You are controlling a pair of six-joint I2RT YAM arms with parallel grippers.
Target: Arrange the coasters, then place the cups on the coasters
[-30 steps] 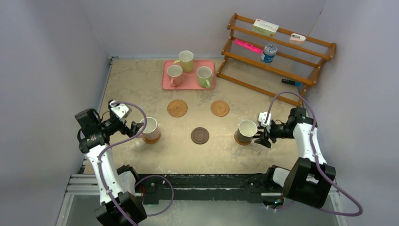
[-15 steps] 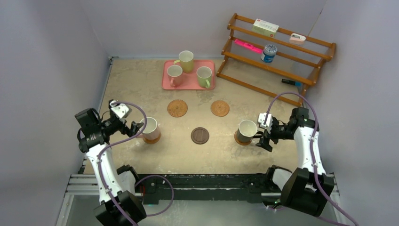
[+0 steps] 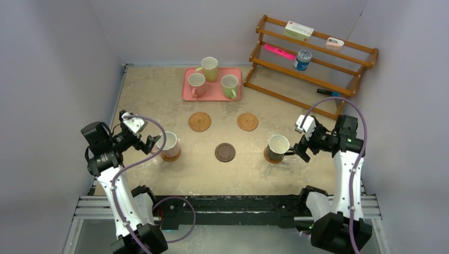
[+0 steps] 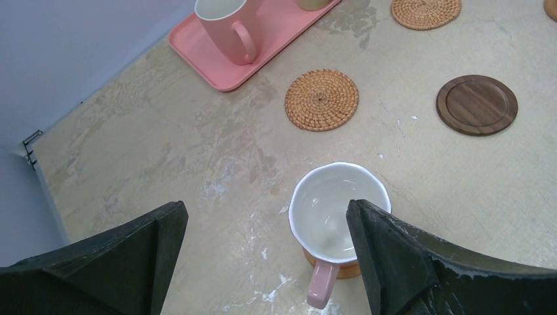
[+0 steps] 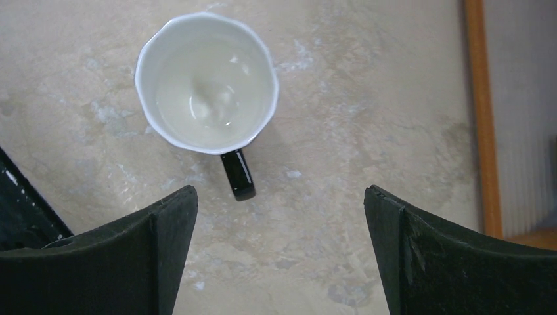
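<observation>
A pink cup (image 3: 170,144) stands on a tan coaster (image 3: 173,156) at the left. My left gripper (image 3: 152,142) hangs open just left of it, above its handle (image 4: 320,292), and is empty. A black cup (image 3: 277,146) stands on another coaster (image 3: 269,157) at the right. My right gripper (image 3: 299,151) is open and empty, a little way off the cup's handle (image 5: 238,175). A dark brown coaster (image 3: 225,152) and two woven coasters (image 3: 199,121) (image 3: 247,121) lie bare. A pale yellow cup (image 3: 209,67), a second pink cup (image 3: 196,83) and a green cup (image 3: 229,85) stand on the pink tray (image 3: 213,97).
A wooden rack (image 3: 339,84) stands at the back right with a box, a small blue-and-white can (image 3: 303,59) and other small items on it. Its lower rail (image 5: 479,111) runs close to my right gripper. Walls close in on the left, right and back.
My right gripper has opened off the black cup's handle and drawn back to the right and upward. The left arm has barely moved; the cups have not moved.
</observation>
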